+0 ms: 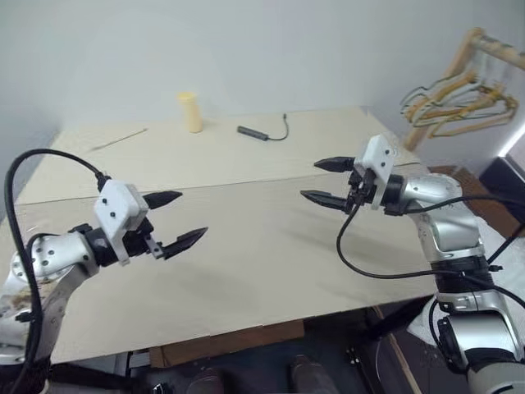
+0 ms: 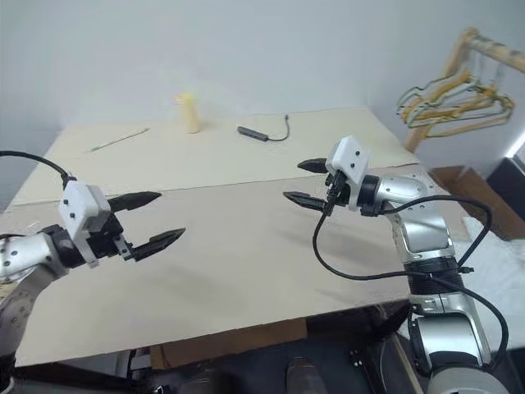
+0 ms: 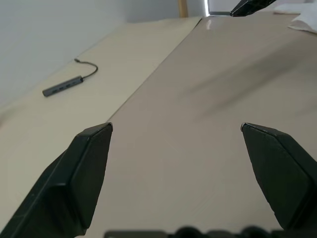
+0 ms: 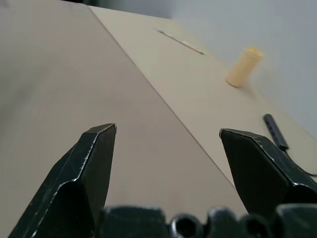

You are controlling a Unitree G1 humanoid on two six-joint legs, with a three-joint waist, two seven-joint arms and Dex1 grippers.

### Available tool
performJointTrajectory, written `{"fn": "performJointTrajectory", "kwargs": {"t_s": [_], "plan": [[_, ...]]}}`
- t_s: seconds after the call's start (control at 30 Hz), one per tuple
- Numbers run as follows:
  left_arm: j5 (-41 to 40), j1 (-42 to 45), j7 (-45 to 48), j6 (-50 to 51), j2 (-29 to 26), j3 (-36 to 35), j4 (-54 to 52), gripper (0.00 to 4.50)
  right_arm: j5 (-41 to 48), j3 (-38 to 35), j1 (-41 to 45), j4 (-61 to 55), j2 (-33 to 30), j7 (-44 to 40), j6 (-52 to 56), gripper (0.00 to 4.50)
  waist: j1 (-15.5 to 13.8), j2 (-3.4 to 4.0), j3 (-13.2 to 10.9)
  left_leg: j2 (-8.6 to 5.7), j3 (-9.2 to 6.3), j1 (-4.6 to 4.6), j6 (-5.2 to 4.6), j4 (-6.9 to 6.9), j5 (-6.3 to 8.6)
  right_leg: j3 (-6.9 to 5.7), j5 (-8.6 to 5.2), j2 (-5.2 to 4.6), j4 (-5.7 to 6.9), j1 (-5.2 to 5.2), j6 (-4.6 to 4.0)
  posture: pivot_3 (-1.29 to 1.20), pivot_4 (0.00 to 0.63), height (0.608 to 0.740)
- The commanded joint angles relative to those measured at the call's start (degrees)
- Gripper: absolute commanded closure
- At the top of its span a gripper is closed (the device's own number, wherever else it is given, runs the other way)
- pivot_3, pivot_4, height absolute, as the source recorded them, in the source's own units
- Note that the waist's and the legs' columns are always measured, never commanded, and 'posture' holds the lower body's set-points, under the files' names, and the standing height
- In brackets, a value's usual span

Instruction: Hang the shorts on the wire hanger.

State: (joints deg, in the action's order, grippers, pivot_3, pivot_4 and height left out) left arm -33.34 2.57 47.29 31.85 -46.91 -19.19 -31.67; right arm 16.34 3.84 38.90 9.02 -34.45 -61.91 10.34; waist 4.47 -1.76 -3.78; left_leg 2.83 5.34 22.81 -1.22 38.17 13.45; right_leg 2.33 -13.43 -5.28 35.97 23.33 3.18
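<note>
Grippers left [image 1: 179, 221] and right [image 1: 322, 180] hover over bare table [image 1: 246, 246], fingers apart, gripping nothing; hangers [image 1: 459, 103] far right.

Both arms are held out over the table, bent inward so the grippers point toward each other, well apart. The left gripper [image 1: 179, 220] is spread wide and empty. The right gripper [image 1: 325, 181] is likewise parted, nothing held.

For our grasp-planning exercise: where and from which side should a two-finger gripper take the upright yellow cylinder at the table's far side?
Grip the yellow cylinder around its mid-body, coming in level from the near side, a finger on each flank. It stands upright, taller than wide, with bare table around it.
</note>
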Motion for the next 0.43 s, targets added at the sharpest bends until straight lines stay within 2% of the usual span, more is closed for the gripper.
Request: {"fn": "performJointTrajectory", "kwargs": {"t_s": [0.03, 0.17, 0.33, 0.43], "plan": [[-1.51, 0.22, -0.25, 0.66, -0.74, -1.3, -1.68, 0.0, -0.54, -0.83, 0.77, -0.34, -1.57, -1.68, -2.59, 0.6, -1.41, 0.02, -0.02, 0.0, 0.12, 0.04, 0.0, 0.0, 0.0, 0.0, 0.0, 0.0, 0.0, 0.04, -0.02, 0.01, 0.057, 0.74], [-1.55, -0.24, 0.93, -0.12, -0.75, -0.98, -1.33, 0.0, -0.74, -0.89, -0.56, -1.75, -2.28, -3.01, -2.96, 0.6, -2.62, 0.02, -0.04, 0.01, 0.35, 0.1, 0.02, 0.0, 0.0, -0.08, -0.04, 0.0, 0.0, 0.09, -0.12, -0.01, 0.058, 0.74], [-0.99, -0.4, 1.11, -0.45, -0.33, -0.51, -0.44, 0.0, -1.28, -1.11, -1.24, -2.3, -2.52, -3.02, -3.23, 0.6, -2.31, 0.02, -0.04, 0.01, 0.39, 0.09, 0.03, 0.0, -0.01, -0.09, -0.08, 0.01, 0.05, 0.08, -0.18, -0.01, 0.047, 0.74], [-1.5, -1.3, 1.09, 0.03, -0.29, -1.03, -1.24, 0.0, -1.02, -1.47, -1.89, -3.27, -2.58, -2.89, -3.0, 0.6, -2.03, 0.01, -0.07, 0.02, 0.39, 0.06, 0.03, 0.0, -0.02, -0.09, -0.08, 0.04, 0.07, 0.08, -0.2, 0.0, 0.067, 0.74]]}}
